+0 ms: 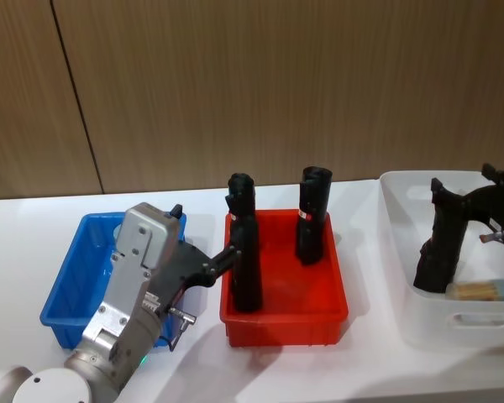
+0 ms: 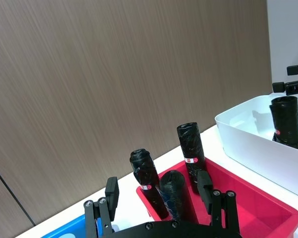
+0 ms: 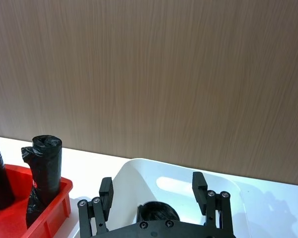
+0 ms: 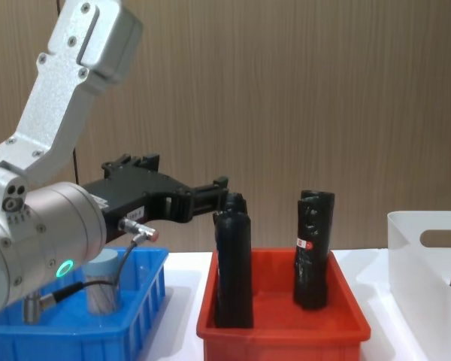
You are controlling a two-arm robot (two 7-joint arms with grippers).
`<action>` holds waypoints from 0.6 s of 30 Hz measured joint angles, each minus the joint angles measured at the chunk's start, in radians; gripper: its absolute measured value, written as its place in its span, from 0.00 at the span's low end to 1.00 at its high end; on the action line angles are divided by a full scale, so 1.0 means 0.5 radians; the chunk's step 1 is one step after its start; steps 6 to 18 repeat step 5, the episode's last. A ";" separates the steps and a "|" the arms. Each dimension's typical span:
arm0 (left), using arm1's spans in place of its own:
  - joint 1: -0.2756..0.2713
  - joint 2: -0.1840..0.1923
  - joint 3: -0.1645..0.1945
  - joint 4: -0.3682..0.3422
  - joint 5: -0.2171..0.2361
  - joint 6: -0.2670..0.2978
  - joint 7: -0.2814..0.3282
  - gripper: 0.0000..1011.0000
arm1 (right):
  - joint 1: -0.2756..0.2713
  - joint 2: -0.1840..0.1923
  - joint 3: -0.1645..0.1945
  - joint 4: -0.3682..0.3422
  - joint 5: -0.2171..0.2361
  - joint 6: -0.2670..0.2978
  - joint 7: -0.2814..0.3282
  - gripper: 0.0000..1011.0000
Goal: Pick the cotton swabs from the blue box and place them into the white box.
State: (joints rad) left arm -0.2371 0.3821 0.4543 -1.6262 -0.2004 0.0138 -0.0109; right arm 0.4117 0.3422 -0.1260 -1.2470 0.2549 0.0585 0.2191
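One cotton swabs jar (image 4: 102, 289) with a pale blue lid stands in the blue box (image 4: 149, 297), partly behind my left arm. Another cotton swabs jar (image 1: 485, 291) lies in the white box (image 1: 403, 252) beside a black roll (image 1: 441, 248). My left gripper (image 1: 228, 256) hangs open and empty above the blue box's (image 1: 67, 281) right side, pointing toward the red box (image 1: 286, 323); its fingers (image 2: 111, 192) stand apart. Over the white box (image 3: 134, 171) my right gripper (image 3: 152, 186) is open and empty, also seen in the head view at the far right (image 1: 497, 197).
The red box (image 4: 282, 327) between the two holds three upright black rolls (image 2: 191, 148), close to my left fingertips. A wood-panelled wall runs behind the white table (image 1: 34, 227).
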 joint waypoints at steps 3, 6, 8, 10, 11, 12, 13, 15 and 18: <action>0.000 0.000 0.000 0.000 0.000 0.000 0.000 0.99 | -0.002 0.001 0.001 -0.002 0.002 -0.003 -0.001 0.99; 0.000 0.000 0.000 0.000 0.000 0.000 0.000 0.99 | -0.004 0.001 0.002 -0.004 0.005 -0.006 -0.002 0.99; 0.000 0.000 0.000 0.000 0.000 0.000 0.000 0.99 | -0.004 0.001 0.002 -0.004 0.005 -0.006 -0.002 0.99; 0.000 0.000 0.000 0.000 0.000 0.000 0.000 0.99 | -0.004 0.001 0.002 -0.004 0.005 -0.006 -0.002 0.99; 0.000 0.000 0.000 0.000 0.000 0.000 0.000 0.99 | -0.004 0.001 0.002 -0.004 0.005 -0.006 -0.002 0.99; 0.000 0.000 0.000 0.000 0.000 0.000 0.000 0.99 | -0.004 0.001 0.002 -0.004 0.005 -0.006 -0.002 0.99; 0.000 0.000 0.000 0.000 0.000 0.000 0.000 0.99 | -0.004 0.001 0.002 -0.004 0.005 -0.006 -0.002 0.99; 0.000 0.000 0.000 0.000 0.000 0.000 0.000 0.99 | -0.004 0.001 0.002 -0.004 0.005 -0.006 -0.002 0.99; 0.000 0.000 0.000 0.000 0.000 0.000 0.000 0.99 | -0.004 0.001 0.002 -0.004 0.005 -0.006 -0.002 0.99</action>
